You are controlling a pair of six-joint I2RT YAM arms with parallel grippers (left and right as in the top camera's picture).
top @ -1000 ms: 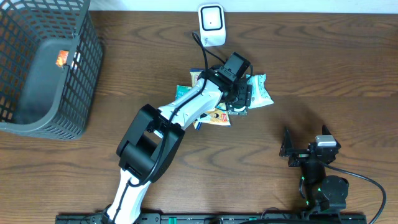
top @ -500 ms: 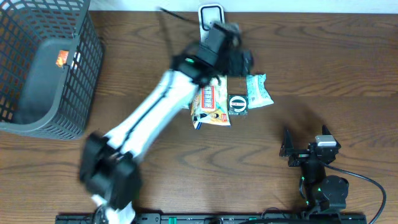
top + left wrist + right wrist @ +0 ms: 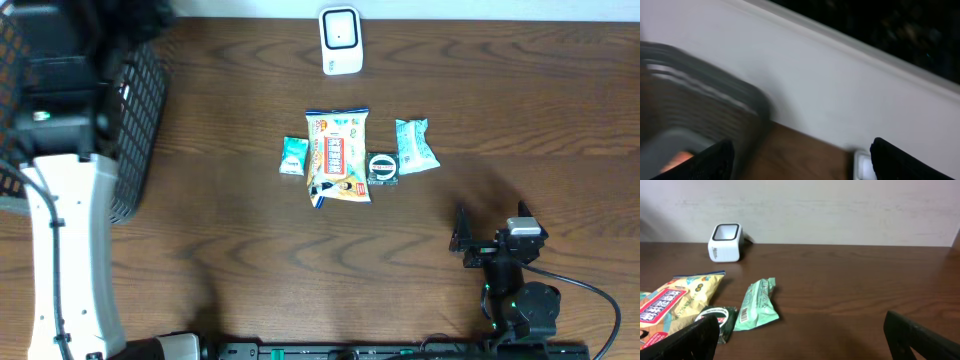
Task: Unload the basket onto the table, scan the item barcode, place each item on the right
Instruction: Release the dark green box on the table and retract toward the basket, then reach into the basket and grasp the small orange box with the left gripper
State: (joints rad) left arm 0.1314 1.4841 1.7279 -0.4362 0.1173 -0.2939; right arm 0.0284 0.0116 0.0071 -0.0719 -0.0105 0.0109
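Over the basket (image 3: 140,120) at the far left corner of the bench (image 3: 250,270), the left fingers (image 3: 715,161) are hanging wide apart, holding nothing. Four items are lying mid-bench, near the scanner (image 3: 340,40): a teal packet (image 3: 293,156), yellow snack bag (image 3: 338,155), round dark item (image 3: 381,167) and green packet (image 3: 415,146). The right fingers (image 3: 685,342) are resting spread and empty close by. Only the right arm is seemingly pausing between items. The next move, I judge, is calling for lifting one packet and turning its barcode toward the scanner.

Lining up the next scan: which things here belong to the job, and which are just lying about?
Job: white barcode scanner; yellow snack bag; green packet; small teal packet; round black item; grey mesh basket, probably the source of the next item.
Lying about: right gripper, idle, open.
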